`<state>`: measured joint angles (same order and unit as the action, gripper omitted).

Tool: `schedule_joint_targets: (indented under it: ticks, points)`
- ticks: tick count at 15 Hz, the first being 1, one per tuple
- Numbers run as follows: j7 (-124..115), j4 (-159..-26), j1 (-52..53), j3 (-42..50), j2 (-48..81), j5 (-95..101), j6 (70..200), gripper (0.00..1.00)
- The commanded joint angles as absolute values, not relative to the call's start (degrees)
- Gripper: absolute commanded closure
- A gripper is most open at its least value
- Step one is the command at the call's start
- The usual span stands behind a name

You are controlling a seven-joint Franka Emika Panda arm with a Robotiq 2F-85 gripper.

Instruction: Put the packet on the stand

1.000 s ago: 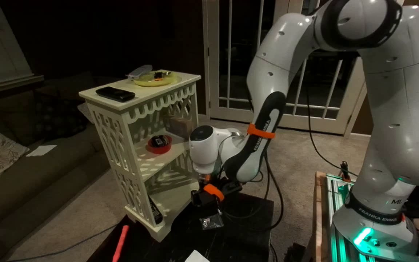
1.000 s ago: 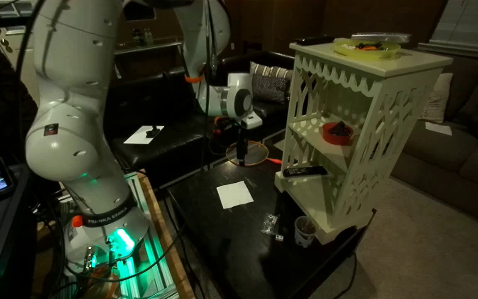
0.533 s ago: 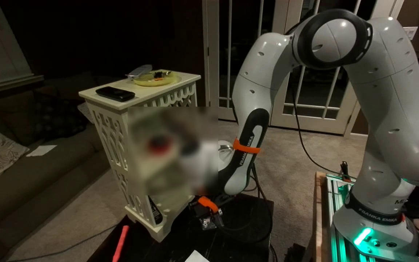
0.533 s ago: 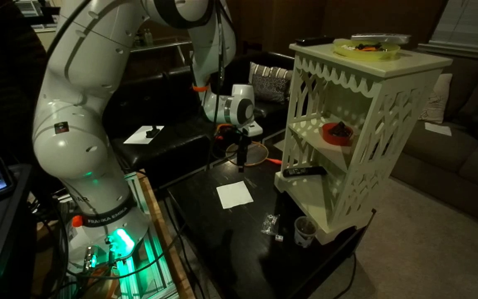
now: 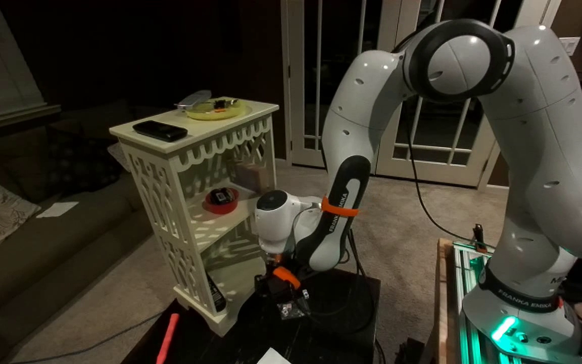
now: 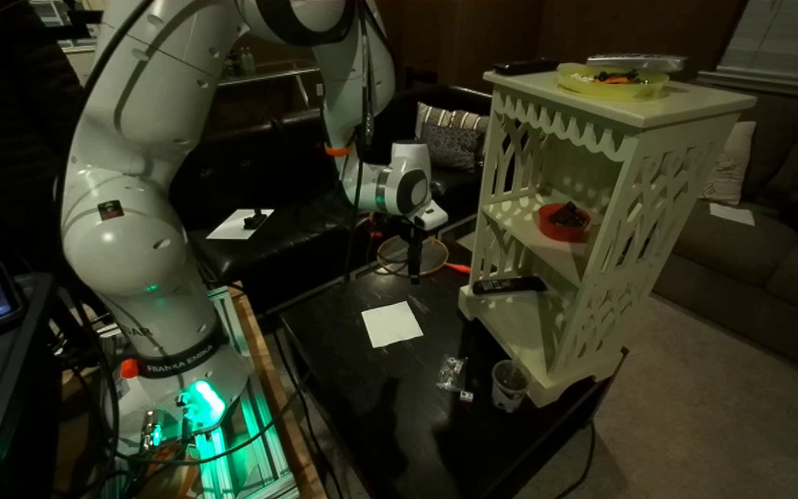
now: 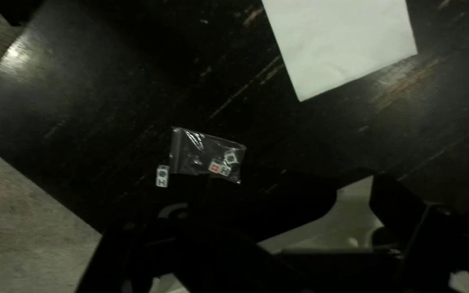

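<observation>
Clear plastic makes up the packet (image 7: 208,156), a small bag with a few marked cubes inside, lying flat on the black tabletop (image 7: 116,101). One loose cube (image 7: 162,176) sits just beside it, outside the bag. None of the job looks done: the packet is neither in the end effector (image 7: 354,191) nor on the stand (image 6: 551,253), the cream-white lattice rack set on the same tabletop. In the wrist view the end effector's fingers look parted, with a gap between their tips and nothing held there; the dark makes it hard to tell how wide they stand. It hangs above the tabletop, apart from the packet.

What remains, judging by this, is nearly everything: reach the packet, close on it, lift, carry it to the stand and let go on a tier. The reach is probably the step in hand. Which tier is meant, the task does not say, and all three carry something: a yellow dish (image 6: 600,91) and a black device (image 5: 159,130) on top, a red bowl (image 6: 560,232) in the middle, a black remote (image 6: 510,285) at the bottom. A cup (image 6: 508,396) stands between packet and stand, so the carry may need care there.
</observation>
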<state>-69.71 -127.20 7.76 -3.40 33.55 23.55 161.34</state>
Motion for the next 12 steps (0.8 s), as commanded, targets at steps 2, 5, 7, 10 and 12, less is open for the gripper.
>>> schedule_joint_targets:
  ticks: [2,5,7,10,12]
  points:
    - [-50.61,-123.61,0.0,-6.18,41.02,17.02,176.99,0.0]
    - [-37.92,-119.09,2.16,-1.89,45.93,14.18,181.22,0.0]
    - [-30.46,-115.54,5.23,1.5,49.93,10.99,183.65,0.0]
    - [-22.37,-109.81,10.13,6.0,56.27,5.21,187.92,0.0]
    - [-20.35,-105.24,12.1,6.95,60.36,0.66,188.26,0.0]
